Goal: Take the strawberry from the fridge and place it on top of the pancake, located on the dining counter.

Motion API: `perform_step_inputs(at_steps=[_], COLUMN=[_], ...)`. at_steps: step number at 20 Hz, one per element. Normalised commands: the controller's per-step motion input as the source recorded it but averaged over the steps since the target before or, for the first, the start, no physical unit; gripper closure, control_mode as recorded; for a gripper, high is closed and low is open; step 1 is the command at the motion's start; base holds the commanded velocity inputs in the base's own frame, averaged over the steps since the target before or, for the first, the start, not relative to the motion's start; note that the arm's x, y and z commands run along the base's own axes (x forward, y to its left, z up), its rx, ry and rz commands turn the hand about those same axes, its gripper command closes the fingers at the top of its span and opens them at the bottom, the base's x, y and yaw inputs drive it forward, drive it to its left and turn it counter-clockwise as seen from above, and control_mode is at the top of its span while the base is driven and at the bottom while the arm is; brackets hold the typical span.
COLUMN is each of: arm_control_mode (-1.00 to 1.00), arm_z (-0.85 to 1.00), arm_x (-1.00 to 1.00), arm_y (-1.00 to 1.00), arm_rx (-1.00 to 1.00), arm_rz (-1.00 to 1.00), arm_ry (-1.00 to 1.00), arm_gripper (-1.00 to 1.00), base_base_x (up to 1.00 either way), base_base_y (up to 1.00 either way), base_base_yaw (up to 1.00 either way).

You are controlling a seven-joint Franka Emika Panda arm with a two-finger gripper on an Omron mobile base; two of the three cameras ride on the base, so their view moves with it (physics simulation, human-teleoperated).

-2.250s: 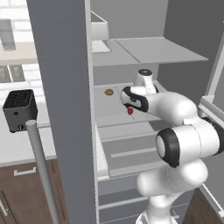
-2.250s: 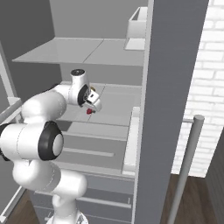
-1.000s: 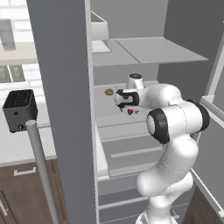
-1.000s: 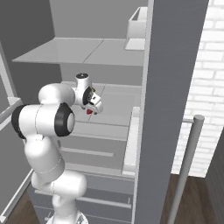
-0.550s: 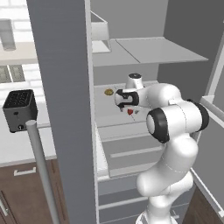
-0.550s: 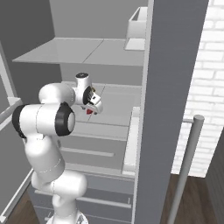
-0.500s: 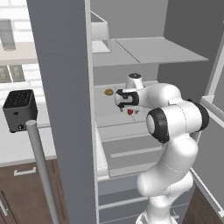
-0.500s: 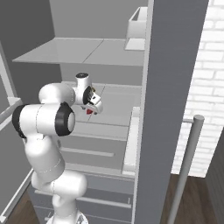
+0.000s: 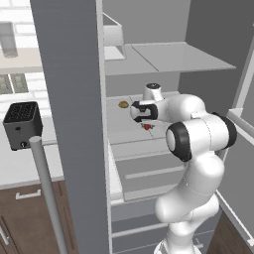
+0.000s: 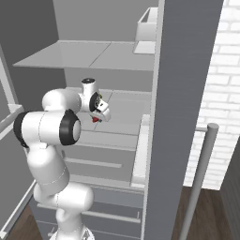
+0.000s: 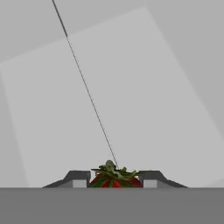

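Claw point(image 11: 114, 180) is pinched shut on the strawberry point(image 11: 114, 179) sitting right between its fingertips, low over the fridge point(image 9: 74, 99) middle shelf point(image 9: 163, 134), so the way out is straight back toward the robot.

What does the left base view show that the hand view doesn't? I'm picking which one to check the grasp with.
Left base view alone: the arm reaching into the fridge, a small yellowish-brown round item on the shelf, and a black toaster outside. Hand view alone: the fingertips pressed against either side of the strawberry, its green leaves up. Both: the strawberry at the gripper above the pale shelf.
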Motion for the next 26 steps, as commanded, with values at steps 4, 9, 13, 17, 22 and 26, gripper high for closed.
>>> perform_step_inputs(at_steps=[4, 9, 13, 17, 22, 26], arm_control_mode=[-1.00, -1.00, -1.00, -1.00, -1.00, -1.00], arm_z=[-0.03, 0.04, 0.32, 0.47, 0.72, 0.70], arm_x=[-0.09, -0.31, -0.96, -1.00, -0.90, -0.84], arm_y=[0.00, 0.00, 0.00, 0.00, 0.00, -0.06], arm_rx=[0.00, 0.01, 0.00, 0.00, 0.00, 0.00], arm_rz=[0.00, 0.00, 0.05, 0.09, 0.12, 0.29], arm_ry=[0.00, -0.02, -0.18, -0.20, -0.07, 0.00], arm_gripper=[1.00, 1.00, 1.00, 1.00, 1.00, 1.00], base_base_x=[0.00, 0.00, 0.00, 0.00, 0.00, 0.00], base_base_y=[0.00, 0.00, 0.00, 0.00, 0.00, 0.00], base_base_yaw=[0.00, 0.00, 0.00, 0.00, 0.00, 0.00])
